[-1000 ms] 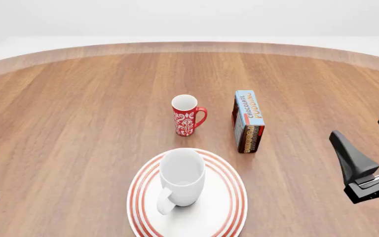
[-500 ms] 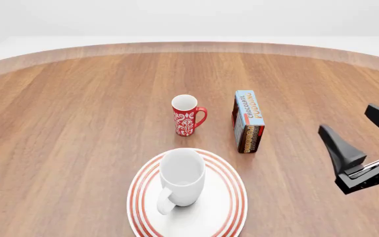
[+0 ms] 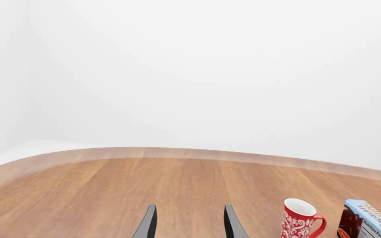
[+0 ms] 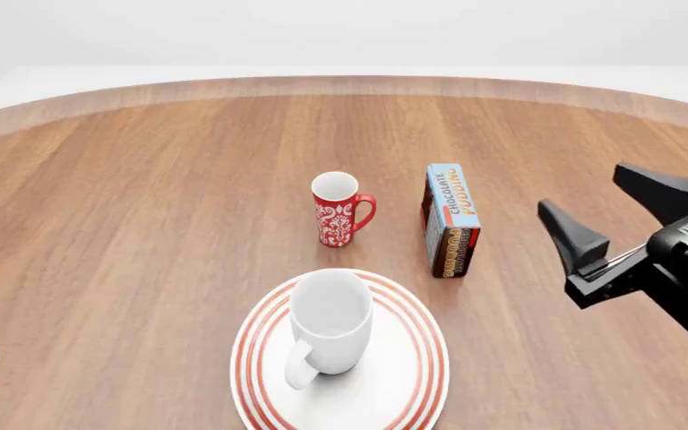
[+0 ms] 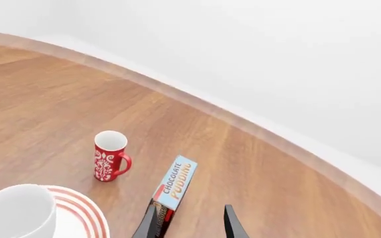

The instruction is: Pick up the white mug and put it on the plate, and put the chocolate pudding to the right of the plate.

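Two grippers are sharing this round wooden table (image 4: 141, 197), and neither is carrying anything. The right gripper (image 4: 626, 208) is hanging over the table's right side with its dark fingers (image 4: 573, 238) spread wide, well clear of the chocolate pudding (image 4: 451, 218) and not touching it. Its own camera is looking along those fingers, with the carton lying just past their tips. The left gripper (image 3: 188, 224) is sitting low at the table's near left edge; from the front only a dark sliver of it is showing, but its wrist camera is catching two fingertips standing apart with bare wood between them, so it is probably open too.

The white mug (image 4: 329, 324) is standing upright on the plate (image 4: 414, 385), its handle turning toward the near left. The plate is lying at the near middle of the table, its red rings showing around the mug. The chocolate pudding is standing on a long edge, beyond the plate and a little to its right, blue lettered face pointing up. A red mug (image 4: 339, 210) with a white pattern is standing upright to the left of the carton, handle pointing toward it, the two apart.
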